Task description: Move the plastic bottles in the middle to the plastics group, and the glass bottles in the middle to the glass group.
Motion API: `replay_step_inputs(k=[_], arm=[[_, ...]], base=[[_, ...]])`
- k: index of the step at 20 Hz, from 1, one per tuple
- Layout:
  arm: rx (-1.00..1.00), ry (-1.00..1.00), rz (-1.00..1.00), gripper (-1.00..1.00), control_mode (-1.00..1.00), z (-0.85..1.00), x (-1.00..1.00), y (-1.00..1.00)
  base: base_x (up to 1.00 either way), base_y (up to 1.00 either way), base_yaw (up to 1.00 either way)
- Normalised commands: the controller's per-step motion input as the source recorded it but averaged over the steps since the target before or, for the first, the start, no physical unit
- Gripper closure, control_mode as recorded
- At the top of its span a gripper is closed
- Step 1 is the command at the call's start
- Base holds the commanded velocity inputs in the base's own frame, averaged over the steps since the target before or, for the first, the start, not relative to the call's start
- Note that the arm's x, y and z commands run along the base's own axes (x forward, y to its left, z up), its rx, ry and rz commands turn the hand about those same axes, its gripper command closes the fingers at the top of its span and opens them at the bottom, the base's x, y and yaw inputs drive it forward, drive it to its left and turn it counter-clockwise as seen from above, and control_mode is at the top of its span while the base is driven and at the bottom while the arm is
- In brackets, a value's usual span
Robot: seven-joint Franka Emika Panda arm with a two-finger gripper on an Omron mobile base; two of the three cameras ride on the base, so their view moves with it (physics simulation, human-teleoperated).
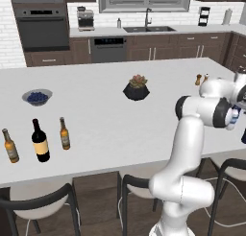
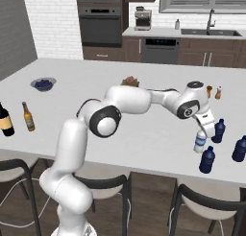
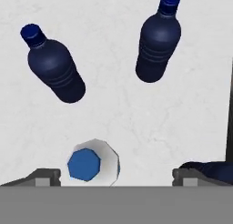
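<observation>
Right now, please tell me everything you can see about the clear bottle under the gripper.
The clear bottle is small, seemingly plastic, with a pale body and a blue label; in the hand view its top looks blue. It stands upright on the white counter, near its front edge, among three dark blue bottles. The gripper is just above it with jaws spread wide, not gripping it. Whether a finger brushes it, I cannot tell.
</observation>
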Motion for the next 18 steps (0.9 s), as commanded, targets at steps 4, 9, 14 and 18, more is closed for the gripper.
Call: replay_step_inputs(k=[4, 9, 14, 18], arm=[[-0.11, -0.13, 0.0, -1.0, -1.0, 0.88, -0.83, 0.71], [-0.19, 0.0, 0.11, -1.0, -1.0, 0.22, -0.88, 1.0], [0.0, 0.0, 0.27, -1.0, -1.0, 0.02, -0.63, 0.87], [0.0, 0.0, 0.23, -1.0, -1.0, 0.01, -0.23, 0.81]], base=[[0.0, 0.0, 0.0], [0.0, 0.0, 0.0], [0.0, 0.0, 0.0], [0.0, 0.0, 0.0]])
